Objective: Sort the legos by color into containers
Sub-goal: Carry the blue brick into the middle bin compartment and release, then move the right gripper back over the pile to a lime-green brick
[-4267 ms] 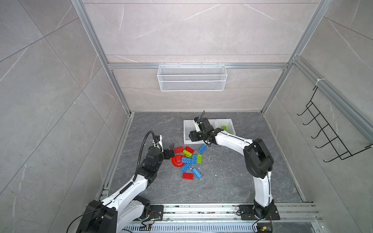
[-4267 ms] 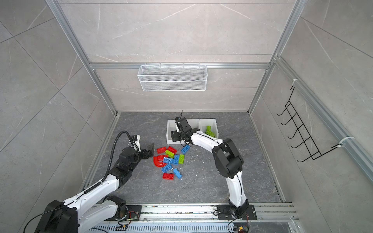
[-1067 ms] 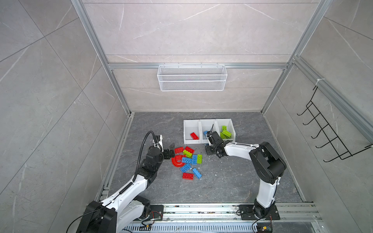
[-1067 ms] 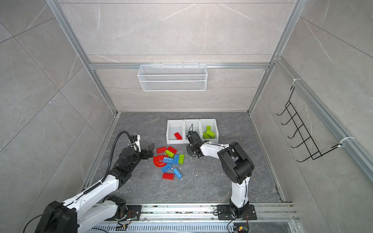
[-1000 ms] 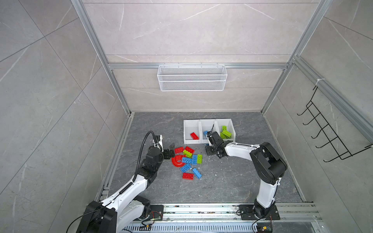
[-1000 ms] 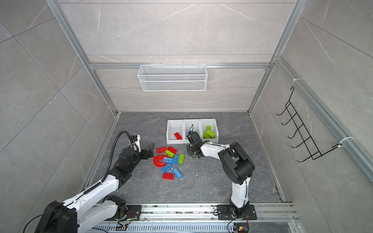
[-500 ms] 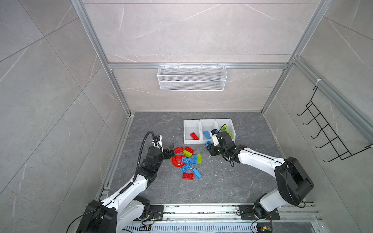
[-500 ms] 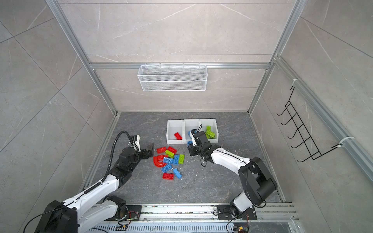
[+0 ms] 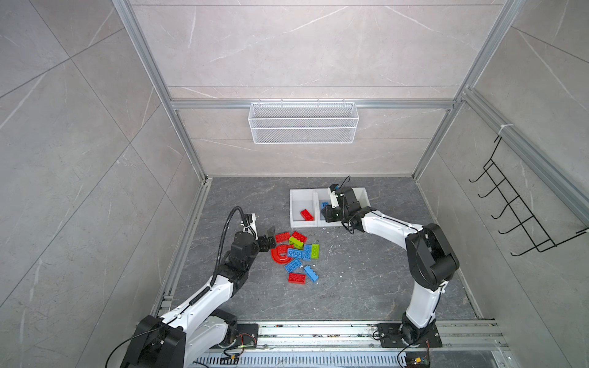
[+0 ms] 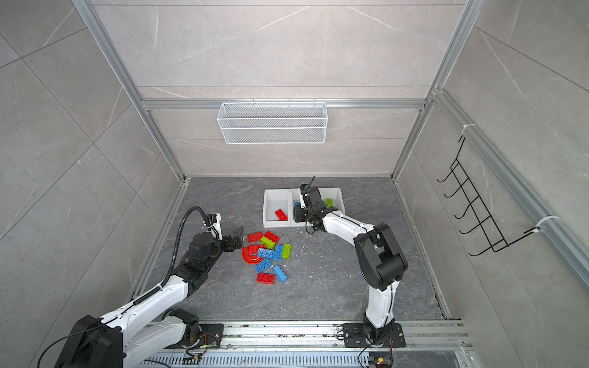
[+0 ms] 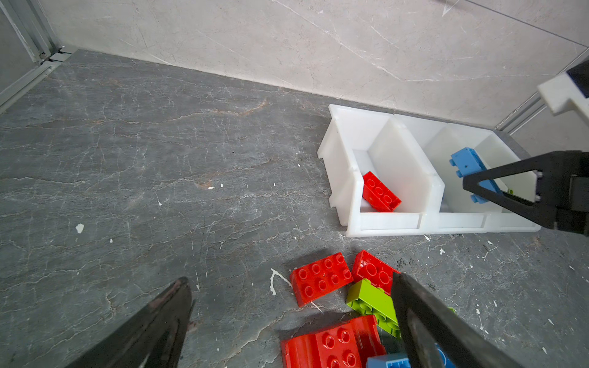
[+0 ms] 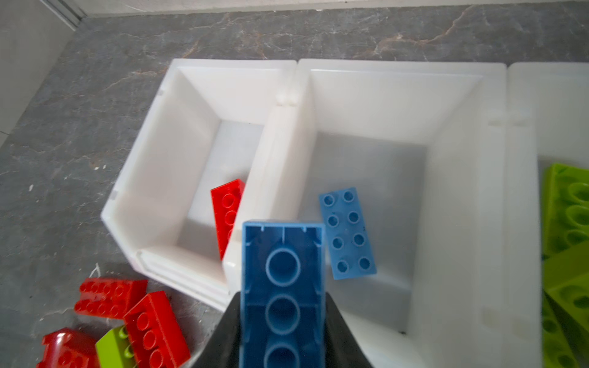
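Right gripper (image 12: 282,299) is clamped on a blue brick (image 12: 282,255) above the near edge of the middle container (image 12: 366,105), where a second blue brick (image 12: 347,234) lies flat. One red brick (image 9: 307,214) sits in the left container (image 9: 301,197) and green bricks (image 10: 329,202) in the right container (image 10: 336,194). Left gripper (image 11: 290,279), jaws wide apart, hangs over the loose legos (image 9: 296,251) on the floor (image 9: 350,280).

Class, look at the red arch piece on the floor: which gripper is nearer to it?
Left. The left gripper is open right beside the red arch piece; the right gripper is away over the middle bin, holding a blue brick.
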Motion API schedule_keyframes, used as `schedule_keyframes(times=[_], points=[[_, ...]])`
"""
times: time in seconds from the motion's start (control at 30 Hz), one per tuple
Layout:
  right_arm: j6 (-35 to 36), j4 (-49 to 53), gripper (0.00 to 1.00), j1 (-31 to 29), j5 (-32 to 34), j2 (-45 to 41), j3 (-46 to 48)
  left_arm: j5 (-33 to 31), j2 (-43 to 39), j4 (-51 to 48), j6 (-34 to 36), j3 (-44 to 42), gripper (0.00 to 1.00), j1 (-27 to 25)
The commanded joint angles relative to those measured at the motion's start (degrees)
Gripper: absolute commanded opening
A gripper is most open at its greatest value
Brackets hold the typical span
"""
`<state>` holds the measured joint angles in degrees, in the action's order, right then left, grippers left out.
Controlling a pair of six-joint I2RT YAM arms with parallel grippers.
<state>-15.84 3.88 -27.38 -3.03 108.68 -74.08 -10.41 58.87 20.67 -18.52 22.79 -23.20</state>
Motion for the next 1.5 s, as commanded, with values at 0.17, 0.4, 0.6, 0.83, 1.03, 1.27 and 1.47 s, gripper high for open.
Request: schedule_keyframes(times=[0.17,0.4,0.6,0.83,1.03,1.27,1.47], points=[[0.04,2.51,0.26,2.81,0.75,4.40,-4.34,-0.57,-0.09,1.92,-1.00,1.01,1.00,0.31],[1.13,5.63,0.50,3.85,0.66,5.12,-7.07,-2.33,-1.72,1.07,-0.29,0.52,1.00,0.26],[0.98,4.13,0.62,3.24,-1.63,-2.82,-0.75,-3.01,-2.33,0.80,0.07,0.43,1.00,0.28],[-1.57,0.03,0.62,-4.62,-3.70,-12.63,13.00,-2.75,-1.93,0.83,0.05,0.53,1.00,0.37],[1.53,1.98,0.66,-9.28,-1.83,-12.36,16.37,-1.50,-1.86,0.47,-0.19,1.07,1.00,0.35],[4.58,6.22,0.63,-11.07,-1.46,-5.68,12.75,-0.92,-0.87,0.56,0.00,1.46,1.00,0.35],[4.65,7.73,0.63,-11.33,-0.85,-5.06,11.90,-1.89,-0.72,0.77,0.48,1.19,1.00,0.35]])
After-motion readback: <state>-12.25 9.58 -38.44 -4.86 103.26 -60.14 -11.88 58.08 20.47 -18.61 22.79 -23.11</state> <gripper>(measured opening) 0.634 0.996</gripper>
